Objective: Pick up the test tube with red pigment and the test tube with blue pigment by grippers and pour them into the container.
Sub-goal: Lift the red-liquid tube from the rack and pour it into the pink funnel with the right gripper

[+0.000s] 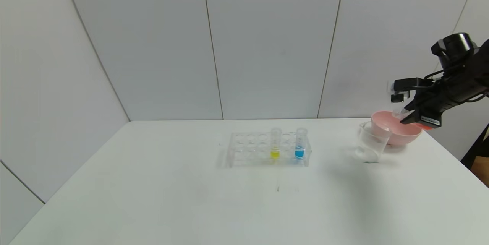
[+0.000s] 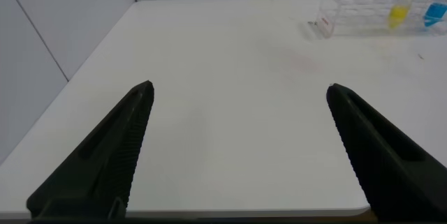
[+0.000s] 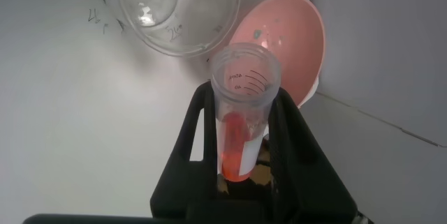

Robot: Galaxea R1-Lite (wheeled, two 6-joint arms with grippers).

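Here the right end effector [image 1: 405, 117] grips the red-pigment test tube [image 3: 241, 123], seemingly over the pink bowl [image 1: 397, 132].

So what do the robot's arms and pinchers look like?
The right arm is black and chunky, with a shiny round joint on top, thin black cables and a small white label. Its black tool has pointed fingers. The left tool has two long black fingers with ridged inner faces.

A tube rack [image 1: 267, 149] stands mid-surface [image 1: 191, 199], two tubes upright in its right half. Well to its right, a beaker [image 1: 369, 142] sits just before a bowl [image 1: 397, 130]; the right hand [image 1: 405, 117] hangs above the bowl.
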